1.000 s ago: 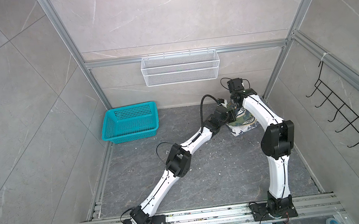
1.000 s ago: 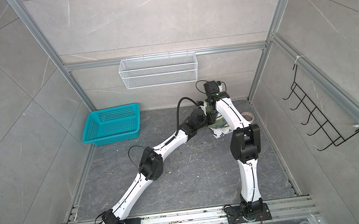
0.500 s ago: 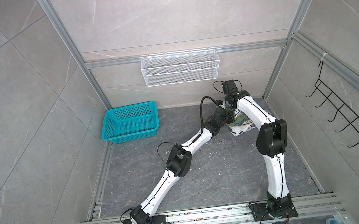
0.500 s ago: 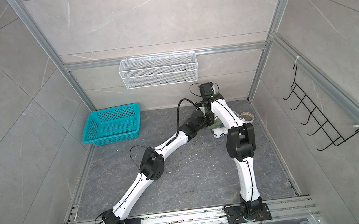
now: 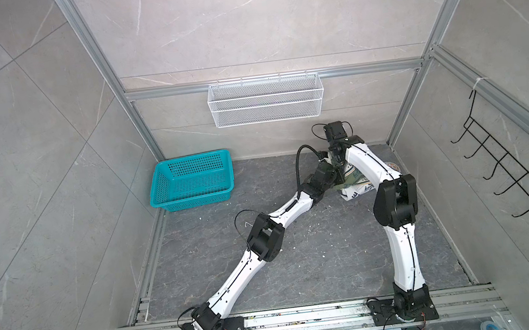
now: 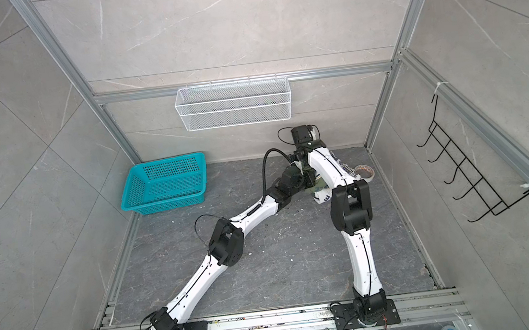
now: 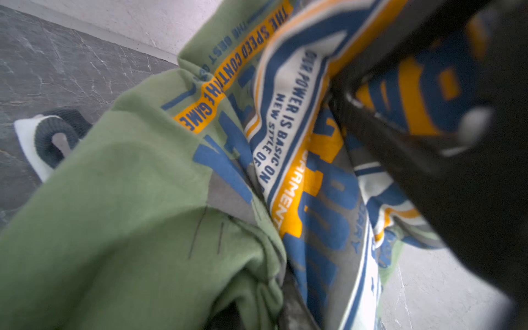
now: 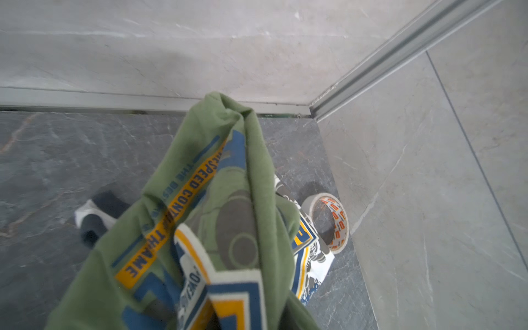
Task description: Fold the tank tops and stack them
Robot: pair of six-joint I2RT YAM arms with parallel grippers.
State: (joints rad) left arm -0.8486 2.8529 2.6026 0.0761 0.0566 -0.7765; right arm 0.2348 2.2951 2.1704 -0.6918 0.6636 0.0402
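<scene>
So, both arms are crowded into the 1 o'clock corner of the dark grey stone-look floor (image 5: 265, 247). The olive green cotton tank top with the navy-and-orange badge print (image 8: 200, 183) hangs bunched between them, lifted clear of the floor. The left gripper (image 5: 335, 178) and right gripper (image 5: 337, 161) sit almost touching in both top views. Their fingers are buried in cloth in the wrist views, but the jaws are nearly closed and green fabric runs taut from both, so we read both as clamped on that top.

The white cotton tank top with dark ribbed trim (image 8: 313, 265) lies crumpled on the floor right under the green one. A beige roll of packing tape (image 8: 328, 223) sits just beside it at about 2 o'clock. The teal plastic mesh basket (image 5: 190, 181) is well apart, over at 10 o'clock.

We reckon the step is getting the green top out and spread flat for folding. To do it well, we'd:
- draw the two grips apart until the hem or shoulders go straight, since it's a rope of fabric right now
- carry it toward 7 o'clock, where the floor is open
- check that the white top isn't snagged and riding along
- stay off the corner wall and the tape
</scene>
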